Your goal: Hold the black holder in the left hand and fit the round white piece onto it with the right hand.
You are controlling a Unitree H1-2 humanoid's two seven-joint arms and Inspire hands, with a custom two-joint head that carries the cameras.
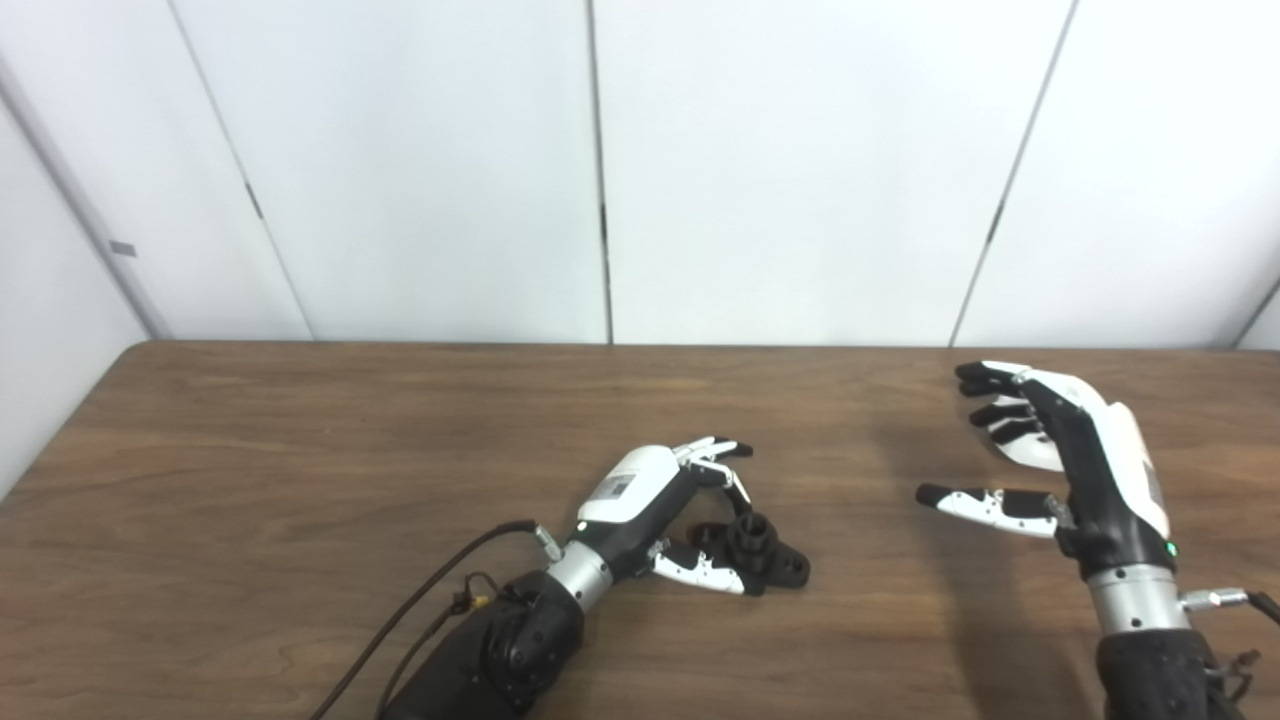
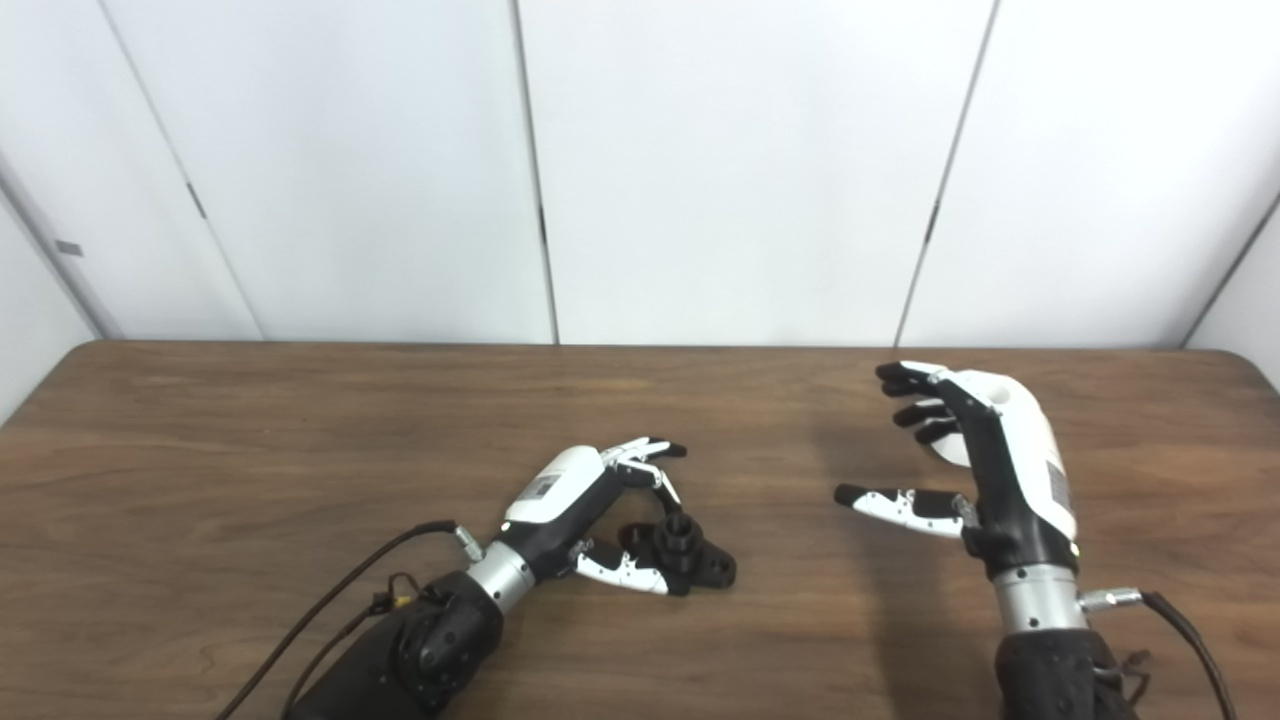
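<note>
— Status of the left hand (image 1: 650, 500)?

— It sits low on the brown wooden tabletop (image 1: 300, 480), near the middle. Its fingers (image 1: 715, 450) arch over the black holder (image 1: 765, 555) and its thumb lies along the near side of that piece. The fingers are curled around the holder's upright collar, but whether they actually clamp it or only rest against it, I cannot tell from here.

— And the holder itself?

— Lying on the tabletop, not lifted. It is a flat black base with a short round collar standing up from it; the end of the base with a hole in it sticks out to the right, clear of the hand.

— The right hand (image 2: 985, 470)?

— Raised above the right part of the tabletop, well apart from the holder. Fingers spread and released, thumb pointing left toward the centre. It grips nothing.

— The round white piece?

— A white rounded shape (image 2: 945, 450) shows just behind the right hand's palm, below the dark fingertips. It is largely hidden; I cannot confirm it is the piece, nor whether it touches the hand.

— Anything else?

— A black cable (image 1: 420, 590) trails from the left wrist across the tabletop.
</note>
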